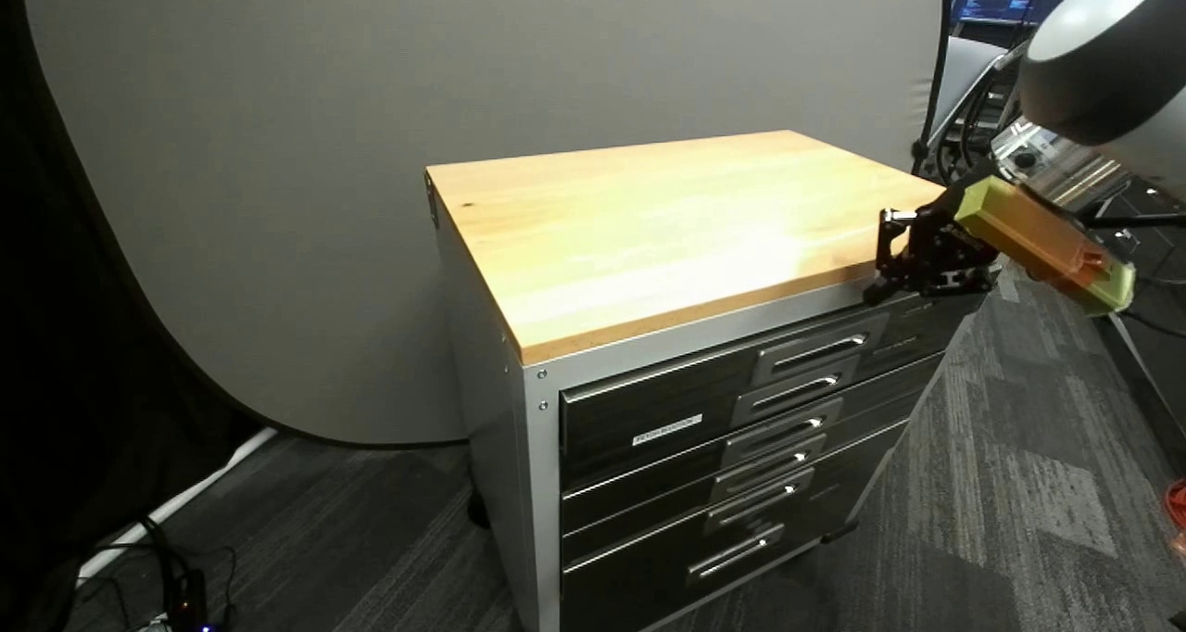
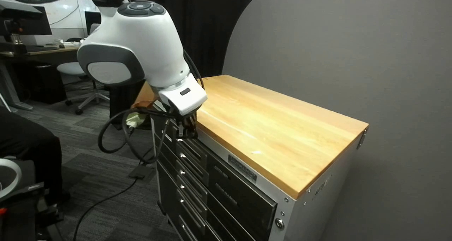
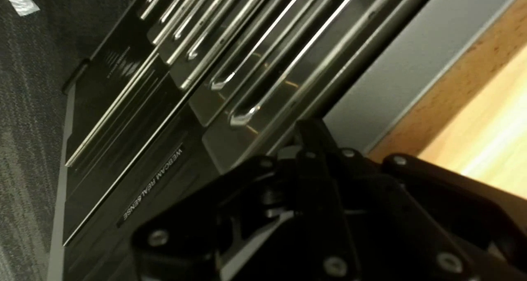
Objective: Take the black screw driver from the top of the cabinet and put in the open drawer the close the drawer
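one end effector [image 3: 312, 129], tips together and nothing visible between, hangs at the front of the cabinet [image 1: 649, 243], whose top drawer [image 1: 741, 372] looks flush. you cannot see the black screw driver, perhaps inside; press squarely to confirm closure, then back straight off.

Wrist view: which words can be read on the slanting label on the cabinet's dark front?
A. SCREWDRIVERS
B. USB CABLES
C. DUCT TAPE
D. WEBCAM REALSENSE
D: the label on the dark front of the cabinet spells this in capitals, with WEBCAM toward the upper right and REALSENSE running on toward the lower left.
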Controlling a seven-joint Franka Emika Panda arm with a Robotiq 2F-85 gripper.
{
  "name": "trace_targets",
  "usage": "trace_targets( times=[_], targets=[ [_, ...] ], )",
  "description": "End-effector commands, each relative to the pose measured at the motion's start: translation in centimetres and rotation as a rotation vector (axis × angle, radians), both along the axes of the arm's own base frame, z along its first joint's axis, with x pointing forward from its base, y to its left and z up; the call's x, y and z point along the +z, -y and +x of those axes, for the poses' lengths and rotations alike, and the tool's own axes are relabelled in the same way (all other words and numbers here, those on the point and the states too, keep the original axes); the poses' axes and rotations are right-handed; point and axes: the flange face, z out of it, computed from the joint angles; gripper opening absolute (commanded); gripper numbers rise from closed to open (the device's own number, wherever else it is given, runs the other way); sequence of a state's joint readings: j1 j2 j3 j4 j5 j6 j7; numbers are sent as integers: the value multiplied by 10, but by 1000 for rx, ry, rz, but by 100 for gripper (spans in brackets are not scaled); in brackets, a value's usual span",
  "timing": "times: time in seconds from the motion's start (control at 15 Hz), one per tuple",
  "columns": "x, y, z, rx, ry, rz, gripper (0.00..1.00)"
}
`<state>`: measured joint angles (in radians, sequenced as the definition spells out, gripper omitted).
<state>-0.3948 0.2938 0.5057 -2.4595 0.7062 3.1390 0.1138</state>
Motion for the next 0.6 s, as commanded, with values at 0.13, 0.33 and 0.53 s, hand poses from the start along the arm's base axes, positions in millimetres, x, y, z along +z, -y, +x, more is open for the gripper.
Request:
trace_targets(
  times=[0.13, 0.33, 0.53],
  targets=[
    [48, 10, -22, 252, -195, -105, 50],
    [85, -6, -17, 406, -299, -182, 72],
    [125, -34, -17, 549, -402, -266, 94]
  ],
)
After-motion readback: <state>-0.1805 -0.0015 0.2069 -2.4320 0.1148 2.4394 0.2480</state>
